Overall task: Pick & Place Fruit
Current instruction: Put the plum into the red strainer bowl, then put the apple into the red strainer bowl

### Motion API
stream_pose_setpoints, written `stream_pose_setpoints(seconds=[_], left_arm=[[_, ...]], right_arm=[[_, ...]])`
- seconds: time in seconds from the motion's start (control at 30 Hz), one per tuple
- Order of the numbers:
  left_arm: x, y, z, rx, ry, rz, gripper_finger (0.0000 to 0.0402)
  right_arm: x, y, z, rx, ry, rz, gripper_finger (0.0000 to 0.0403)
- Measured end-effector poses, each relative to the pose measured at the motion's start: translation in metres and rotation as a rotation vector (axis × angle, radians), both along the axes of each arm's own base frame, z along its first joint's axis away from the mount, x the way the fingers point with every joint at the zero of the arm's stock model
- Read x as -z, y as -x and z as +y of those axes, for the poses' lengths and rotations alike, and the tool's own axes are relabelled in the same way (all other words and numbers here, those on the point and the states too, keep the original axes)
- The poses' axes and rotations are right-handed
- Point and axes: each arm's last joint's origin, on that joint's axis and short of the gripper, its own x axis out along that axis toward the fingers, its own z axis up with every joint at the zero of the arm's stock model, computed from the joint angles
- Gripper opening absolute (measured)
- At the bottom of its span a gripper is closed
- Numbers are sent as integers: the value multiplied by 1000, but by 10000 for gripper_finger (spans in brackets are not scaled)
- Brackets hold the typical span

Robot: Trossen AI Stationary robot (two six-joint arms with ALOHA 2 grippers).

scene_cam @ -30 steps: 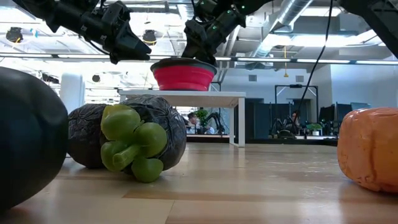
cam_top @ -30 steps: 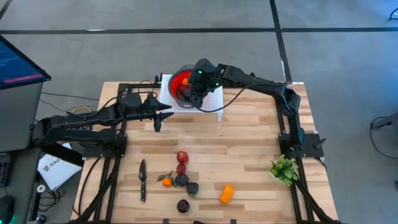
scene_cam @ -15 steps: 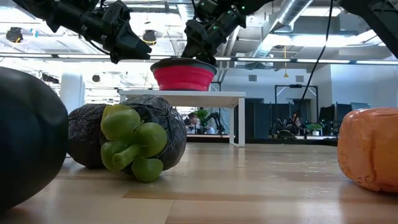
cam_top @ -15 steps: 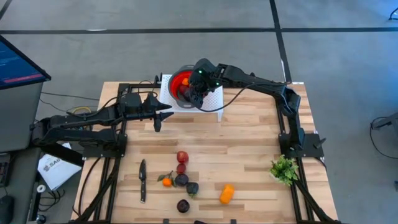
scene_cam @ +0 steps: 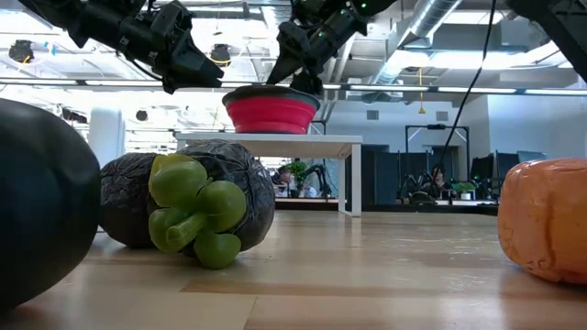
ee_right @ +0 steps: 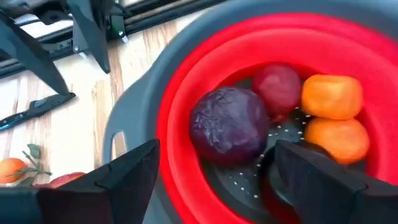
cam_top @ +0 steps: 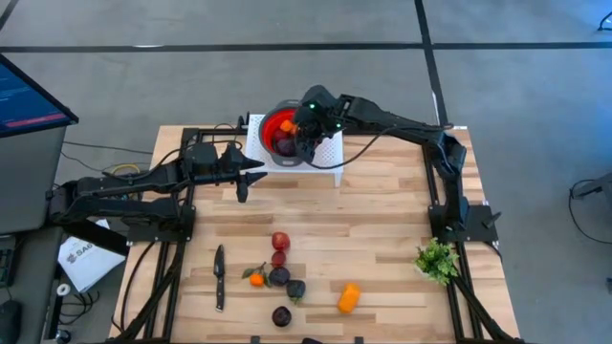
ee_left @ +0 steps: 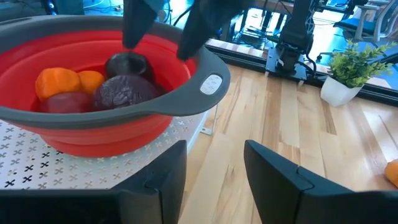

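The red bowl [cam_top: 274, 134] with a grey rim stands on a white perforated stand [cam_top: 330, 155] at the table's far side. In it lie two orange pieces [ee_right: 331, 96], a red one [ee_right: 277, 87], a dark purple one [ee_right: 229, 124] and a black one. My right gripper [ee_right: 217, 180] hangs open just above the bowl, pointing down, touching nothing. My left gripper [ee_left: 214, 162] is open too, level, just left of and near the stand. Several more pieces lie on the table's near half: a red one [cam_top: 280, 241], dark purple ones [cam_top: 279, 277] and two orange ones [cam_top: 349, 297].
A slim black knife [cam_top: 219, 277] lies left of the loose fruit. A green leafy sprig in a white pot [cam_top: 437, 260] stands near the right edge. Black frame rails [cam_top: 442, 191] run along both sides. Bare wood lies between the stand and the fruit.
My right gripper has risen a little from the bowl and drawn slightly toward the table's far right. The fruit in the bowl and on the table has stayed put.
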Motion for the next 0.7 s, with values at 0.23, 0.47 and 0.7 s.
stream_pose_setpoints(seconds=[0.23, 0.47, 0.7], left_arm=[[0, 0, 0, 0, 0, 0, 153], [0, 0, 0, 0, 0, 0, 153], [0, 0, 0, 0, 0, 1, 153]], right_arm=[[-49, 23, 16, -28, 77, -125, 306], [-65, 20, 85, -298, 215, -156, 306], [4, 3, 155, -454, 142, -85, 304]])
